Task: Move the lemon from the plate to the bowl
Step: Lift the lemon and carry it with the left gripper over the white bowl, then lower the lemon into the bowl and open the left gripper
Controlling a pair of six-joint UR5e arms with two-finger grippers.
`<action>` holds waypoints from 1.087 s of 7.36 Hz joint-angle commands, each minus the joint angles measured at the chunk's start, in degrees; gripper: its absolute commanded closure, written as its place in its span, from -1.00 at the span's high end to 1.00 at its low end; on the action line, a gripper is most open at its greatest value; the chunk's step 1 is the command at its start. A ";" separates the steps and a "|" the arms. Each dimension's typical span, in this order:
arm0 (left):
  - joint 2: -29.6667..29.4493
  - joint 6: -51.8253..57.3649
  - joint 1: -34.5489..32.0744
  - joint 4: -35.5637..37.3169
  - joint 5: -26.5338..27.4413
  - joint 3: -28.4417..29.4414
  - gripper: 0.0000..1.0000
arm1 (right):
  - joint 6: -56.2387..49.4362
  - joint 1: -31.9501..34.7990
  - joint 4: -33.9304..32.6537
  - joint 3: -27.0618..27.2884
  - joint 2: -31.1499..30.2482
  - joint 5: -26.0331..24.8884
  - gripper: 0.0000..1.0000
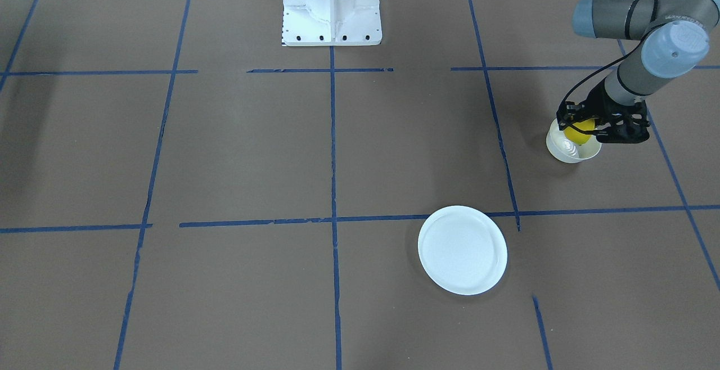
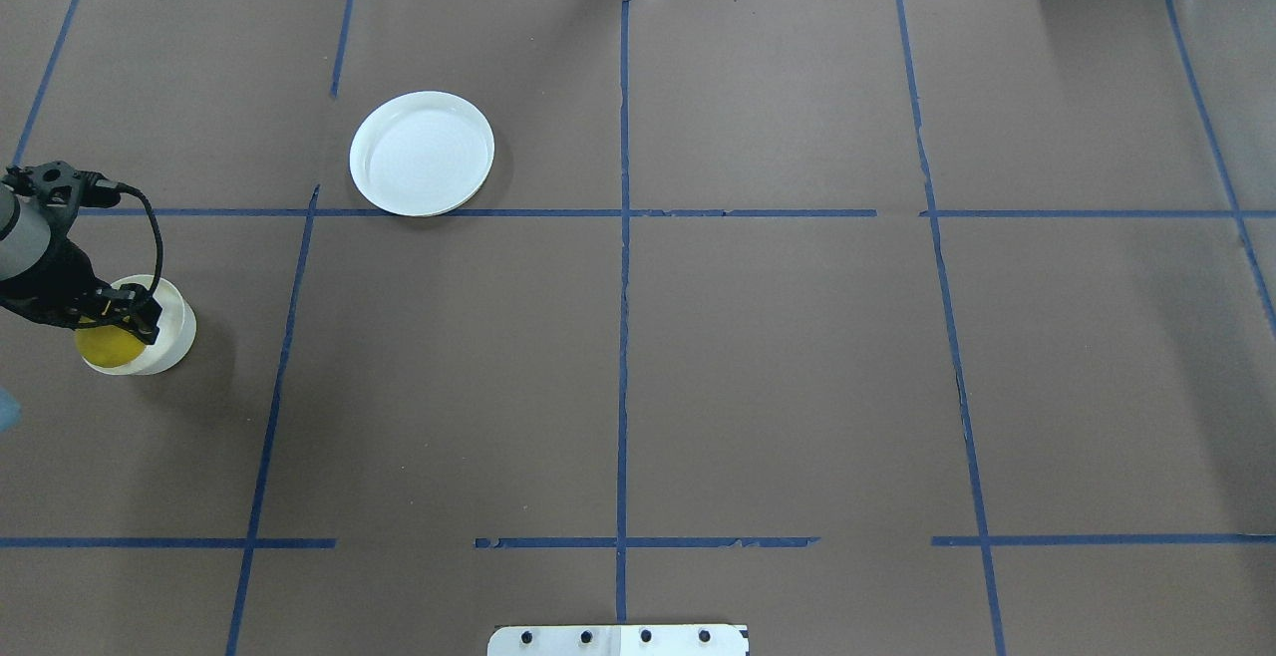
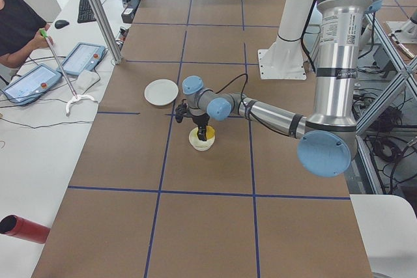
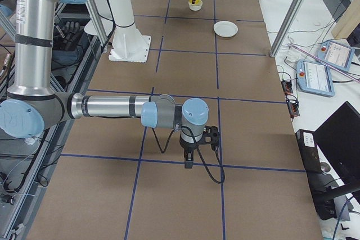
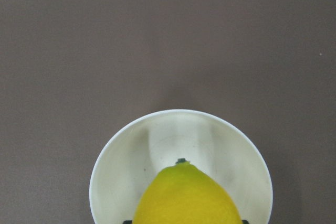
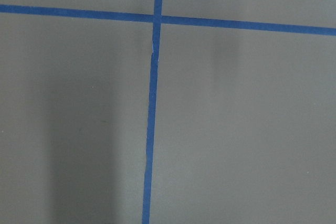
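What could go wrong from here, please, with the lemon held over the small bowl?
The lemon appears roughly centred over the bowl; released nearer one side, it might hit the rim and roll out. The left end effector is close to the rim, so pulling away could nudge or tip the bowl.

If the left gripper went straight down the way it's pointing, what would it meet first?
The bowl, probably: the left gripper points down into it holding the lemon, so the lemon would likely touch its inside first.
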 commanded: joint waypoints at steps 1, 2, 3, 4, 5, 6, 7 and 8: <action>-0.33 0.24 0.09 -0.13 -0.06 1.10 -1.00 | 0.00 0.00 0.00 0.00 0.00 0.00 1.00; -0.33 0.25 0.09 -0.22 -0.06 1.19 -1.00 | 0.00 0.00 0.00 0.00 0.00 0.00 1.00; -1.02 0.51 0.09 -0.22 0.03 2.24 -1.00 | 0.00 0.00 0.00 0.00 0.00 0.00 1.00; -2.42 0.86 0.09 -0.22 -0.06 3.99 -0.84 | 0.00 0.00 0.00 0.00 0.00 0.00 1.00; -4.09 0.86 0.09 -0.22 -0.24 5.05 -0.24 | 0.00 0.00 0.00 0.00 0.00 0.00 1.00; -4.28 1.04 0.09 -0.22 0.02 5.58 0.38 | 0.00 0.00 0.00 0.00 0.00 0.00 1.00; -4.11 1.82 0.09 -0.22 0.11 5.59 0.79 | 0.00 0.00 0.00 0.00 0.00 0.00 1.00; -3.58 3.31 -0.34 -0.13 -0.06 5.15 0.98 | 0.00 0.00 0.00 0.00 0.00 0.00 1.00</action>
